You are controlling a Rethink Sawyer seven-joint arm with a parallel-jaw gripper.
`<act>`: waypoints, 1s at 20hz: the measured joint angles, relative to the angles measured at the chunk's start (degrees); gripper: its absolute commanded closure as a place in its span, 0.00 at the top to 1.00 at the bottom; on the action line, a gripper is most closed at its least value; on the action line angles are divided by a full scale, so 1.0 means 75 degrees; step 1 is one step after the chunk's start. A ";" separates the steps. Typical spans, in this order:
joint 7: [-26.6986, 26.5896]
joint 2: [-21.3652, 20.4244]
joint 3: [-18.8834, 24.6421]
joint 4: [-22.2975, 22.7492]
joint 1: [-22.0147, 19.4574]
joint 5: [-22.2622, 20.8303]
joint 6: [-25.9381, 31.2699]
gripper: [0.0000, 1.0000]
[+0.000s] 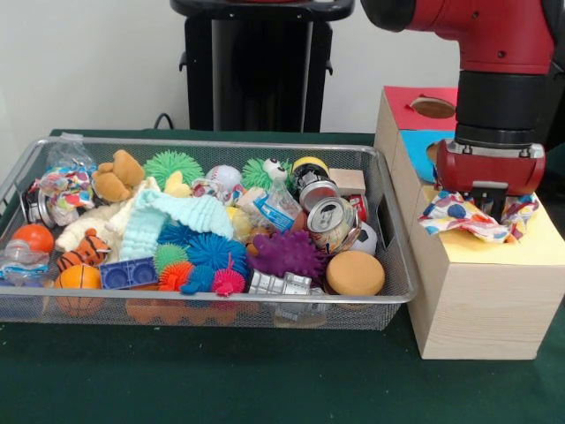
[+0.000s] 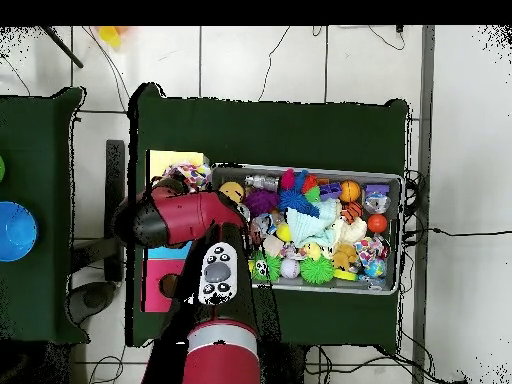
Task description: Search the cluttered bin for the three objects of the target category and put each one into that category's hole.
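My gripper (image 1: 491, 205) hangs over the yellow end (image 1: 543, 243) of the wooden box (image 1: 477, 305), right of the bin. It looks shut on a crinkled colourful wrapper (image 1: 459, 216), which spreads out on the yellow top and covers any hole there. In the overhead view the wrapper (image 2: 186, 178) shows beside the arm, and the gripper itself is hidden under the arm. A similar colourful wrapper (image 1: 60, 187) lies at the left end of the wire bin (image 1: 203, 144), among the clutter.
The box also has a red section with a hole (image 1: 433, 108) and a blue section (image 1: 413, 144) behind the gripper. The bin (image 2: 395, 180) holds spiky balls, a crushed can (image 1: 333, 223), plush toys, an orange ball (image 1: 79, 277) and a tan sponge (image 1: 355, 273).
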 measured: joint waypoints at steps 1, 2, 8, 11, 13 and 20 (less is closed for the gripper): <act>0.0000 0.0014 0.0001 -0.0008 -0.0003 -0.0002 -0.0024 0.00; 0.0000 0.0017 0.0001 -0.0011 -0.0005 -0.0002 -0.0031 0.00; 0.0000 0.0040 0.0001 -0.0015 -0.0011 -0.0002 -0.0110 0.00; 0.0000 0.0046 0.0011 -0.0014 -0.0022 -0.0002 -0.0142 0.00; 0.0000 0.0053 0.0045 -0.0014 -0.0058 -0.0002 -0.0160 0.00; 0.0000 0.0084 0.0183 -0.0013 -0.0210 -0.0003 -0.0242 0.00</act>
